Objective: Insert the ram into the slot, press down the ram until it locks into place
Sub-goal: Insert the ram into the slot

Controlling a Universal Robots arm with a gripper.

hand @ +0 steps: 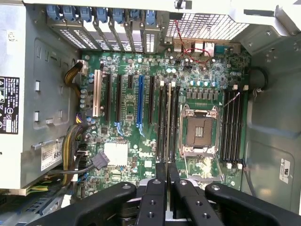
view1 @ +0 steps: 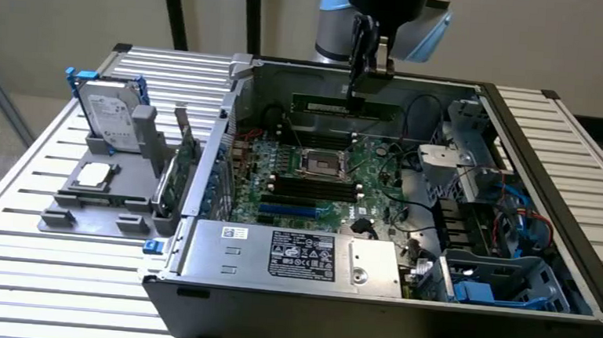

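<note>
- Exterior view: at upper centre, the gripper (view1: 355,94) pinches the ram (view1: 321,105) by its top edge near mid-length. The ram hangs level and is not yet seated.
- Wrist view: at frame centre, the ram (hand: 168,122) appears edge-on, running along a black slot (hand: 162,123).
- Handling, by my judgement: the ram is light, stiff, thin and fragile. Grip the long edge at mid-length, clear of the chips.

Arm (view1: 331,29): cut off by the view's top edge, above the case (view1: 376,323) | ram (view1: 321,105): middle hidden behind the gripper (view1: 356,94), at the case's far wall | power-supply label (view1: 301,257): print too small to read
</note>
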